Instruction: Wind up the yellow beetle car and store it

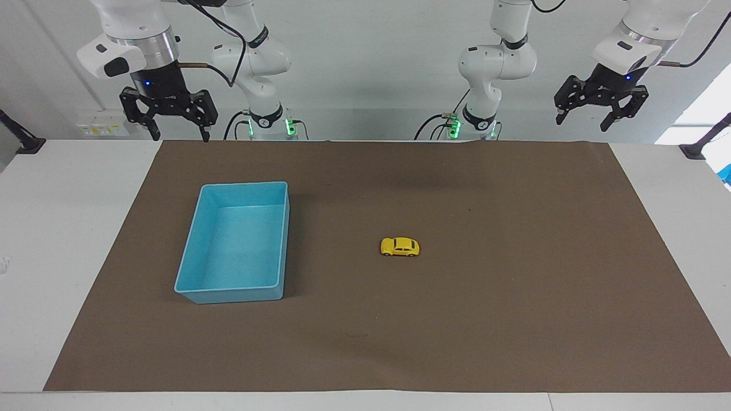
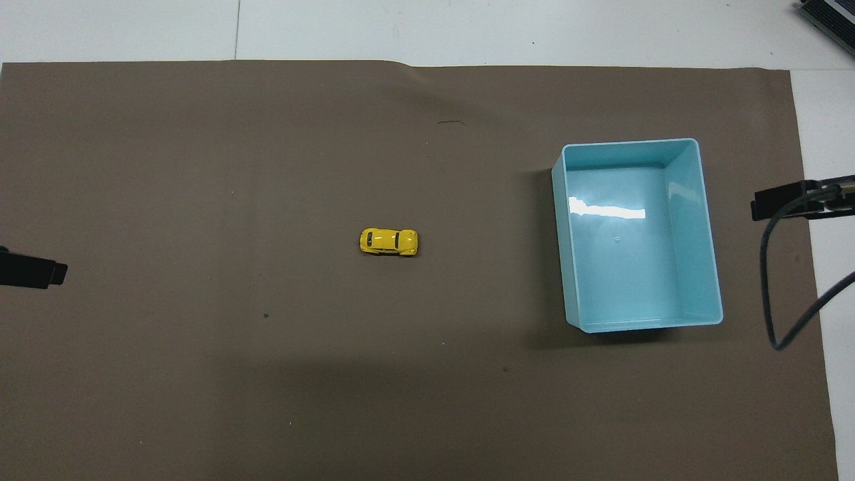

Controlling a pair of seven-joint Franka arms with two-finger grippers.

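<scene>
The yellow beetle car (image 1: pixel 400 246) (image 2: pixel 389 242) stands on its wheels near the middle of the brown mat, untouched. A light-blue tray (image 1: pixel 194 251) (image 2: pixel 695 220) with nothing in it sits on the mat toward the right arm's end of the table. My right gripper (image 1: pixel 179 136) hangs open high above the mat's right edge, well away from both the tray and the car. At the other end my left gripper (image 1: pixel 585 122) is raised too and open, holding nothing. Both arms wait. In the overhead view only dark bits of the arms show at the side edges.
A brown mat (image 1: pixel 514 314) (image 2: pixel 200 367) covers most of the white table (image 1: pixel 68 257). Black clamp mounts (image 1: pixel 23 142) stand at the table's corners near the robots. A cable (image 2: pixel 775 280) hangs beside the tray in the overhead view.
</scene>
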